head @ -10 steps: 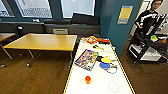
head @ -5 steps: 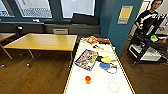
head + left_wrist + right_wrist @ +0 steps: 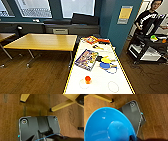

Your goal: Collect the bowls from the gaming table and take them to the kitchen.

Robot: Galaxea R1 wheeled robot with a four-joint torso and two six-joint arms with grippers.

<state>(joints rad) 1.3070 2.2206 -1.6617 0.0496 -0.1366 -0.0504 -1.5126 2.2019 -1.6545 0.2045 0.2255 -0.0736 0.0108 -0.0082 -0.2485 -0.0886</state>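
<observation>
- Head view: I face the long white gaming table (image 3: pixel 100 82), a narrow worktop running away from me.
- Small orange-red toy (image 3: pixel 87 79) sits on the near end of that worktop, left of centre, touching a pale ring shape (image 3: pixel 83 84) that may be the whitish bowl; can't tell for sure.
- Another pale ring (image 3: pixel 113 86) lies to its right, apart from the orange toy; also too faint to call.
- Farther up the worktop: colourful board game (image 3: pixel 86 59), then a blue paddle (image 3: pixel 106 66) and a yellow paddle (image 3: pixel 107 60) just beside it, more bright toys (image 3: pixel 93 40) at the far end.
- Plain yellow-wood table (image 3: pixel 42 41) stands left of the worktop, a gap between them.
- Person (image 3: pixel 147 18) stands at far right behind a dark cart (image 3: pixel 147 47).
- Right wrist view: a big blue bowl (image 3: pixel 107 126) shows close to the camera over the wood floor (image 3: pixel 154 112); it looks carried on that arm, but I can't tell how the right jaws stand.
- Left wrist view: wood floor and yellow table legs (image 3: pixel 61 105) below the arm; I can't tell the left jaws' state either.
</observation>
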